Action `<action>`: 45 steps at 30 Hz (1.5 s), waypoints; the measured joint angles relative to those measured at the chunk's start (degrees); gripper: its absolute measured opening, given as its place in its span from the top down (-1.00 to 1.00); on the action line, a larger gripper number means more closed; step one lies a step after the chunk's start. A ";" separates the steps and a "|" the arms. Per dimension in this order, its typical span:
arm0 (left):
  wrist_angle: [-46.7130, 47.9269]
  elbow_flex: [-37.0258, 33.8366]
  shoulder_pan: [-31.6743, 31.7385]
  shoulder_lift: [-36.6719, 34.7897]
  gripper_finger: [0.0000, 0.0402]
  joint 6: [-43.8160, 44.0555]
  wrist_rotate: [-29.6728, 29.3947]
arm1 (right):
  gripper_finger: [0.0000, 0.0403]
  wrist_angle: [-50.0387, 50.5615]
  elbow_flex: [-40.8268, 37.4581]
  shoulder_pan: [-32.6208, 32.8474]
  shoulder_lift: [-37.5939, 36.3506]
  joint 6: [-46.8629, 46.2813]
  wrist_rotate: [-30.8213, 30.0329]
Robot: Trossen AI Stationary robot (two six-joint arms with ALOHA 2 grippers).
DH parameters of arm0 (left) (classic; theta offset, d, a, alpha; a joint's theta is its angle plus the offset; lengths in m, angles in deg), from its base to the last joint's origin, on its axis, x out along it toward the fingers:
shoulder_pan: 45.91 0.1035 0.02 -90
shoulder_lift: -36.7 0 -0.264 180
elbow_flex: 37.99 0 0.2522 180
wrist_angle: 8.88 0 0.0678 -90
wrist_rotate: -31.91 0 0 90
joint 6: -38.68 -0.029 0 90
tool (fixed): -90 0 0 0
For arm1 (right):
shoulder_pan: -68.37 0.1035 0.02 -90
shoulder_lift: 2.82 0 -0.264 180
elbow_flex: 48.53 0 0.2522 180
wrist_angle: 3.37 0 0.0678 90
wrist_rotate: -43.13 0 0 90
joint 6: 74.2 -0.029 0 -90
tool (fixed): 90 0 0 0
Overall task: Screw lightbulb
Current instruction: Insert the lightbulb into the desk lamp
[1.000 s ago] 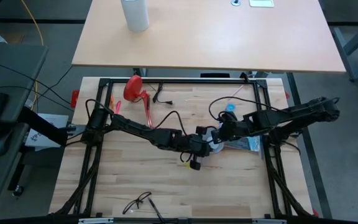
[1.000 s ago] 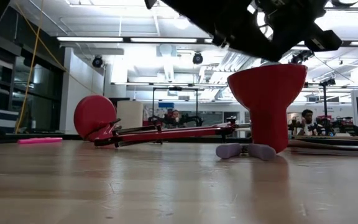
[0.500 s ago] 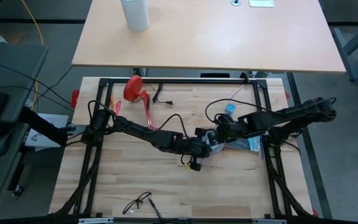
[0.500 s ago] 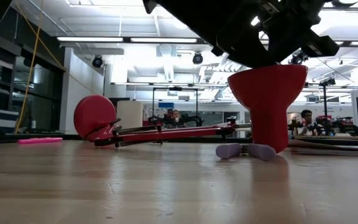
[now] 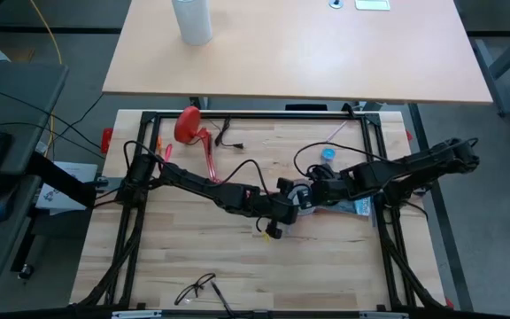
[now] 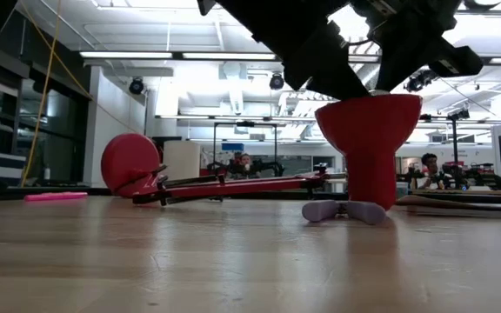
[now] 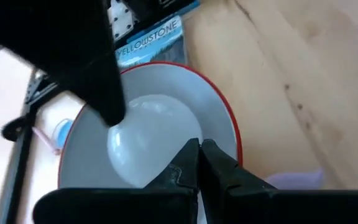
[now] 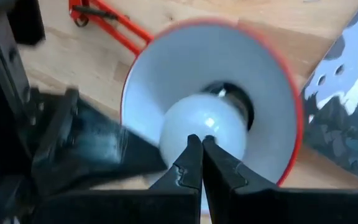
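We see the lightbulb [image 8: 205,134] sitting inside the upturned red shade [image 8: 272,81], its globe facing up out of the cone and its narrow base going down into the dark socket at the bottom, so its long axis runs roughly straight up the shade. Both grippers crowd in over the rim from opposite sides. The right gripper [image 8: 201,146] has its closed tips pressed together right against the globe, while the left gripper [image 7: 200,149], also closed and holding nothing, pokes in at the globe's edge. From overhead the bulb is mostly hidden, so we cannot say for sure that it is fully seated. We judge the right arm better centred on the bulb's axis for any turning.
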 joint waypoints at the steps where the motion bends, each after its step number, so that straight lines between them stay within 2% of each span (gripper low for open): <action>1: 0.25 0.00 0.08 -0.02 1.00 -0.72 -0.56 | 1.00 -0.08 0.00 0.04 -0.02 -0.17 0.73; 3: 0.57 0.00 0.39 -0.02 1.00 -2.05 -3.71 | 1.00 -1.05 -0.08 0.22 -0.13 -0.21 3.34; 6: 1.11 -0.01 1.04 -0.32 1.00 -3.43 -8.29 | 1.00 -0.90 -0.20 0.33 -0.63 0.03 3.83; 11: 1.96 0.00 1.42 -2.95 1.00 -3.48 -7.17 | 1.00 -0.68 -0.17 -0.01 -2.21 0.87 1.12; 15: 8.11 0.00 2.64 -5.95 1.00 -1.58 -6.67 | 1.00 0.47 -0.15 -0.18 -4.97 1.32 -2.46; 18: 12.37 -0.42 4.37 -8.67 1.00 4.24 -0.89 | 1.00 2.65 -0.15 0.14 -7.48 1.33 -4.38; 20: 11.46 -2.57 5.78 -10.89 1.00 7.50 4.80 | 1.00 4.12 -0.15 0.33 -9.01 1.33 -4.92; 27: -0.15 -13.37 10.85 -17.64 1.00 12.60 16.43 | 1.00 5.62 -0.11 1.59 -10.04 1.32 -6.34; 32: -8.04 -16.65 13.93 -18.78 1.00 18.34 22.76 | 1.00 7.26 -0.11 2.38 -10.01 2.13 -6.80; 36: -13.43 -16.60 16.16 -18.88 1.00 22.91 24.54 | 1.00 9.52 -0.11 2.17 -10.09 6.57 -6.70; 41: -18.37 -16.59 19.55 -18.88 1.00 29.81 24.73 | 1.00 11.79 -0.11 -1.41 -10.09 16.56 -6.50; 45: -17.50 -15.72 22.52 -18.88 1.00 36.34 24.70 | 1.00 11.04 -0.11 -5.83 -10.43 23.38 -5.73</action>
